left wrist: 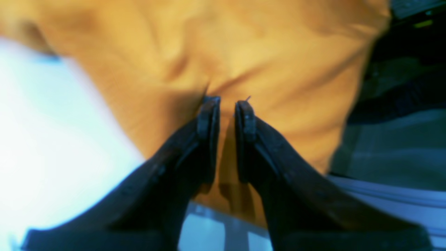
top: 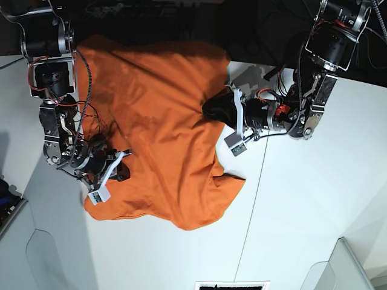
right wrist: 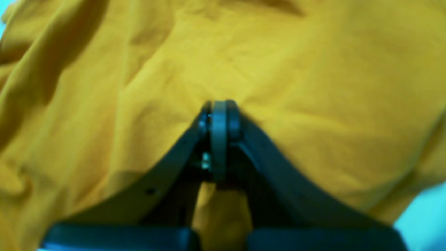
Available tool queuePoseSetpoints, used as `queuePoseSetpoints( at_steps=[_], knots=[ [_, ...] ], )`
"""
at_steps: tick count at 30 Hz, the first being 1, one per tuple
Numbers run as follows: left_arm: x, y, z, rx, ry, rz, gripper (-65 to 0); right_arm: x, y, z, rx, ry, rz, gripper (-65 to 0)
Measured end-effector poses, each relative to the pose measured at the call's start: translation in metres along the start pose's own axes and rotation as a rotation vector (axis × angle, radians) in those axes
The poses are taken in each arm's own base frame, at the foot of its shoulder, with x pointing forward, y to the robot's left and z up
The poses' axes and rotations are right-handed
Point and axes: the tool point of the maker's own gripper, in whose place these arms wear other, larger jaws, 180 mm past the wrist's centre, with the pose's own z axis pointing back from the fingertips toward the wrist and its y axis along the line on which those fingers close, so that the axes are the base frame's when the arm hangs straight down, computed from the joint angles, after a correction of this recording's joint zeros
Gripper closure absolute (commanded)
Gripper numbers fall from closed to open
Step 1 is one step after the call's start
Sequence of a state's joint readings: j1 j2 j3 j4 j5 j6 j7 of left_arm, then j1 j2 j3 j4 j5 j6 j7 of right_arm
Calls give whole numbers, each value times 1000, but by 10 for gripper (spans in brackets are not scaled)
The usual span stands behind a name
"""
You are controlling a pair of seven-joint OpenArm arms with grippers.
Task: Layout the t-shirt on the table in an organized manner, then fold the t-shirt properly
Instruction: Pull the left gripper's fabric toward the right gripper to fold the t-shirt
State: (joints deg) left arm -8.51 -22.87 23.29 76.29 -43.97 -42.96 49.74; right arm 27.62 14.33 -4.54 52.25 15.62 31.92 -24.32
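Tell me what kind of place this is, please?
Probably a robot workspace or lab. Two robot arms, one on the left and one on the right of the base view, reach over a white table with an orange t-shirt on it.

Stretches wide, smooth and white as a table (top: 302, 211), marked by a thin dark seam (top: 247, 223). Bears a plain orange t-shirt (top: 163, 145), spread from the far side toward the middle, wrinkled rather than flat. Has soft creases throughout, a wavy near edge, and one corner jutting out just beside the seam.
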Motion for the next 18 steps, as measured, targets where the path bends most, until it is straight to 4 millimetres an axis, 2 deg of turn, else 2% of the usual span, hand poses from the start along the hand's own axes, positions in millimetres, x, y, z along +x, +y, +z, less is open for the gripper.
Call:
queuePoseSetpoints(
  at_steps=[3, 8, 11, 14, 18],
  knots=[
    [12, 29, 3, 50, -20, 4, -120, -5, -10, 8, -17, 3, -4, 0],
    [37, 89, 16, 186, -36, 3, -120, -12, -19, 16, -21, 9, -35, 0],
    [60, 118, 20, 273, -37, -18, -119, -21, -20, 19, -15, -1, -74, 0],
    [79, 134, 22, 322, -29, -40, -119, -29, -18, 21, -8, -12, -111, 0],
    [94, 142, 24, 346, -17, -39, -119, -33, -16, 24, 5, -38, -163, 0]
  ],
)
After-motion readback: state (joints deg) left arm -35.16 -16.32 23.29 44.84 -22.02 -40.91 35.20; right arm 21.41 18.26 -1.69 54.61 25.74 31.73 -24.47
